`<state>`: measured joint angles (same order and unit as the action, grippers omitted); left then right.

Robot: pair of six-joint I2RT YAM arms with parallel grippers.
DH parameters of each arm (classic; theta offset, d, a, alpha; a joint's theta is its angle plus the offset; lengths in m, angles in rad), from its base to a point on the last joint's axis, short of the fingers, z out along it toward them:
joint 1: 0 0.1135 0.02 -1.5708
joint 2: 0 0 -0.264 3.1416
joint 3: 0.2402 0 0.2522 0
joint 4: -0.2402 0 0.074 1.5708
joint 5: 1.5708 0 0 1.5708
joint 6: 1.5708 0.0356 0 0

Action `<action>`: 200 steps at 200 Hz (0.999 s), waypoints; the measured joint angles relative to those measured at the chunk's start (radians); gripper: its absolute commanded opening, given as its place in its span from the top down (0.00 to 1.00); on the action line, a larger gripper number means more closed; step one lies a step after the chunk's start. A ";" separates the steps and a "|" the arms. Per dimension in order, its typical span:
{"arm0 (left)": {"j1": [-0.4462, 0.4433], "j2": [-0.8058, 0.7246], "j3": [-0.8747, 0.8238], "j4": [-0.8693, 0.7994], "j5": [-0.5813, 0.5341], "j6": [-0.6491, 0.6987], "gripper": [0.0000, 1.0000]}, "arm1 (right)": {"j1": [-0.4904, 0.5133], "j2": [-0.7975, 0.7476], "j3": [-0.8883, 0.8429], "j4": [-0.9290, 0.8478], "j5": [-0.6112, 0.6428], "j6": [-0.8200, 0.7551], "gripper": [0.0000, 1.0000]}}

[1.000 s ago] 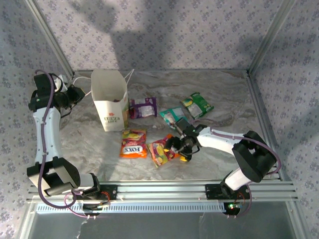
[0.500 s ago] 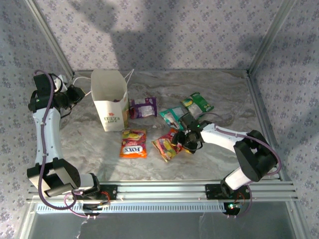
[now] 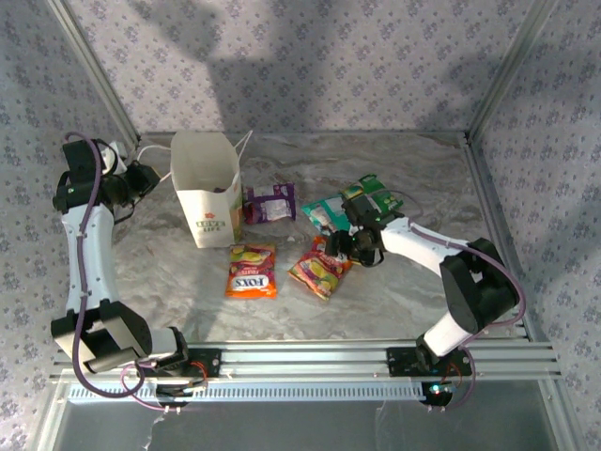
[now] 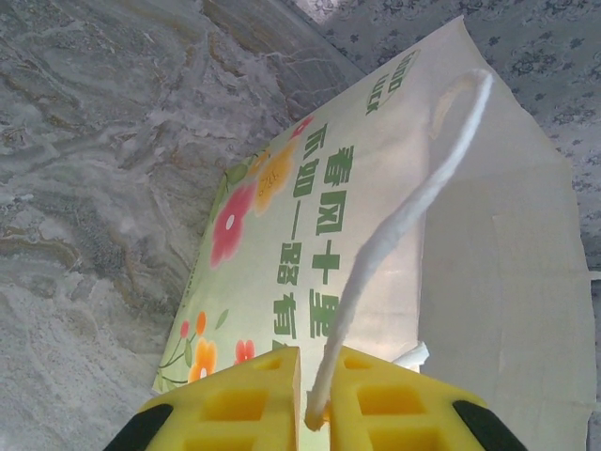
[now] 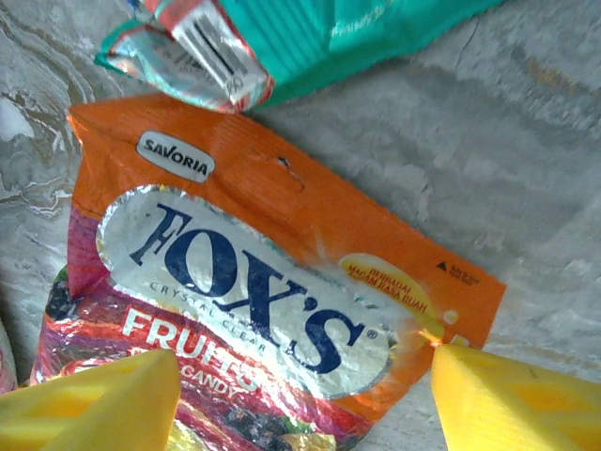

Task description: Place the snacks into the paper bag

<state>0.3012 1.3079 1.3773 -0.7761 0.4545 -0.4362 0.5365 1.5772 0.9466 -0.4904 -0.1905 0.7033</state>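
The left pincer [image 4: 315, 365] pinched the white cord handle [image 4: 404, 202] of the paper bag [image 3: 205, 193], which stood upright at the far left of the tabletop [image 3: 423, 169], while the right pincer [image 5: 305, 359] hung spread over an orange FOX'S packet [image 5: 244, 282] lying flat just beside a teal packet [image 5: 376, 28].

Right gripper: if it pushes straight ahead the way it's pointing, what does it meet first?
Probably the orange FOX'S packet, lying flat and framed between the right gripper's open fingers; how far off it is remains unclear.
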 measured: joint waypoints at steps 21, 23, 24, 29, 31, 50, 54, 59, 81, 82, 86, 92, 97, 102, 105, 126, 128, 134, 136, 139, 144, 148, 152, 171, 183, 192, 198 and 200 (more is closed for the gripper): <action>0.000 -0.011 0.000 -0.012 -0.003 0.002 0.84 | 0.001 -0.013 -0.007 -0.011 -0.004 -0.002 0.19; 0.000 -0.012 0.000 -0.012 -0.003 0.002 0.84 | 0.002 -0.017 -0.010 -0.011 -0.005 -0.003 0.19; 0.000 -0.012 0.000 -0.012 -0.003 0.002 0.84 | 0.003 -0.018 -0.011 -0.011 -0.005 -0.002 0.19; 0.000 -0.014 0.000 -0.013 -0.003 0.002 0.84 | 0.006 -0.030 -0.019 -0.011 -0.007 0.005 0.19; 0.000 -0.015 0.000 -0.013 -0.003 0.002 0.84 | 0.008 -0.035 -0.024 -0.012 -0.008 0.007 0.18; 0.000 -0.019 0.000 -0.014 -0.003 0.002 0.84 | 0.027 -0.090 -0.076 -0.015 -0.015 0.046 0.15; 0.000 -0.019 0.000 -0.014 -0.003 0.002 0.84 | 0.034 -0.102 -0.090 -0.015 -0.015 0.062 0.14; 0.000 -0.019 0.000 -0.014 -0.003 0.002 0.84 | 0.040 -0.114 -0.104 -0.014 -0.016 0.071 0.13; 0.000 -0.019 0.000 -0.014 -0.002 0.002 0.84 | 0.076 -0.158 -0.161 -0.005 -0.016 0.132 0.11; 0.000 -0.019 0.000 -0.014 -0.002 0.002 0.84 | 0.078 -0.159 -0.164 -0.003 -0.017 0.136 0.11; 0.000 -0.019 0.000 -0.014 -0.002 0.002 0.84 | 0.082 -0.161 -0.169 0.000 -0.019 0.144 0.11; 0.000 -0.019 -0.001 -0.013 -0.002 0.002 0.84 | 0.087 -0.162 -0.175 0.006 -0.019 0.160 0.11; 0.000 -0.019 -0.002 -0.014 -0.002 0.002 0.84 | 0.092 -0.162 -0.178 0.014 -0.022 0.172 0.10; 0.000 -0.019 -0.003 -0.014 -0.002 0.002 0.83 | 0.098 -0.162 -0.179 0.020 -0.024 0.184 0.09; 0.000 -0.019 -0.004 -0.013 -0.002 0.002 0.83 | 0.100 -0.162 -0.180 0.024 -0.024 0.190 0.08; 0.000 -0.020 -0.011 -0.013 -0.002 0.002 0.83 | 0.138 -0.162 -0.179 0.060 -0.027 0.235 0.04; 0.000 -0.020 -0.011 -0.013 -0.002 0.002 0.83 | 0.143 -0.162 -0.179 0.063 -0.027 0.243 0.04; 0.000 -0.020 -0.013 -0.013 -0.002 0.002 0.84 | 0.155 -0.161 -0.179 0.071 -0.029 0.256 0.03; 0.000 -0.020 -0.013 -0.013 -0.002 0.002 0.83 | 0.159 -0.161 -0.179 0.075 -0.031 0.260 0.03; 0.000 -0.020 -0.014 -0.014 -0.002 0.002 0.83 | 0.165 -0.160 -0.179 0.078 -0.032 0.264 0.03; 0.000 -0.020 -0.015 -0.012 -0.001 0.002 0.84 | 0.174 -0.156 -0.179 0.088 -0.035 0.280 0.03; 0.000 -0.020 -0.017 -0.011 0.000 0.002 0.83 | 0.180 -0.153 -0.179 0.096 -0.037 0.290 0.03; 0.000 -0.020 -0.019 -0.010 0.002 0.002 0.84 | 0.185 -0.149 -0.180 0.104 -0.040 0.301 0.03; 0.000 -0.021 -0.026 -0.010 0.005 0.002 0.83 | 0.201 -0.128 -0.190 0.153 -0.052 0.357 0.04; 0.000 -0.021 -0.027 -0.010 0.006 0.002 0.83 | 0.211 -0.113 -0.195 0.174 -0.053 0.385 0.04; 0.000 -0.023 -0.028 -0.010 0.006 0.002 0.83 | 0.216 -0.103 -0.195 0.182 -0.052 0.402 0.05; 0.000 -0.025 -0.028 -0.010 0.005 0.002 0.83 | 0.219 -0.098 -0.195 0.190 -0.052 0.410 0.05; 0.000 -0.026 -0.028 -0.010 0.005 0.002 0.83 | 0.220 -0.097 -0.195 0.193 -0.052 0.414 0.05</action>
<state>0.3012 1.2823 1.3491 -0.7860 0.4599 -0.4343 0.7567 1.4807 0.7521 -0.2977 -0.2428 1.1168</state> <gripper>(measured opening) 0.164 0.956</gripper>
